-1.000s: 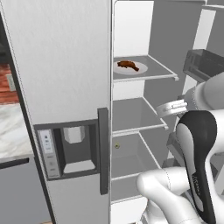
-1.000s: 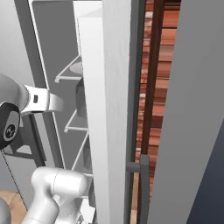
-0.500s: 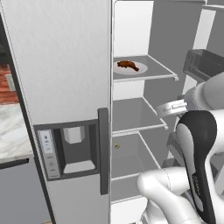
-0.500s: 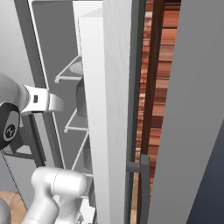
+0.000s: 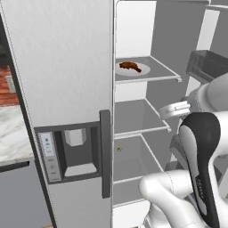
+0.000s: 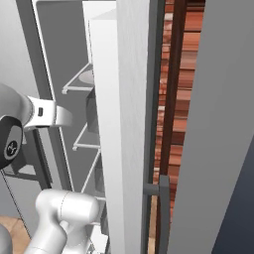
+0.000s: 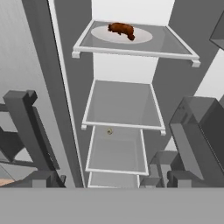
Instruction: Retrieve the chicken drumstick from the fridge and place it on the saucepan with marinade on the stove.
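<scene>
Nothing has shifted since a moment ago: the drumstick, the plate and the arm sit just where they were, and the base hasn't budged. The fridge [image 5: 67, 89] stands with its right door swung wide, left door shut, its dark handle [image 5: 105, 153] running down beside the water dispenser panel [image 5: 71, 149]. No brand name or readable writing anywhere on it; the little buttons on the panel are too small to make out.

Up on the top shelf [image 7: 131, 46], the chicken drumstick [image 7: 121, 29] lies on a white plate [image 7: 142, 36], dark reddish-brown, well apart from the robot. From the left base view it shows at the same spot [image 5: 130, 66], near the shelf's left side. Below it, two more bare shelves and a tiny yellowish speck [image 7: 109, 131] at the back.

The arm [image 5: 200, 164] is folded up at the lower right, elbow bent high, wrist reaching toward the open compartment. The claw [image 7: 109, 175] points in at the shelves from in front and above, its fingers [image 7: 30, 127] spread wide, holding nothing.

A brick wall [image 6: 176, 99] shows past the open door's edge.
</scene>
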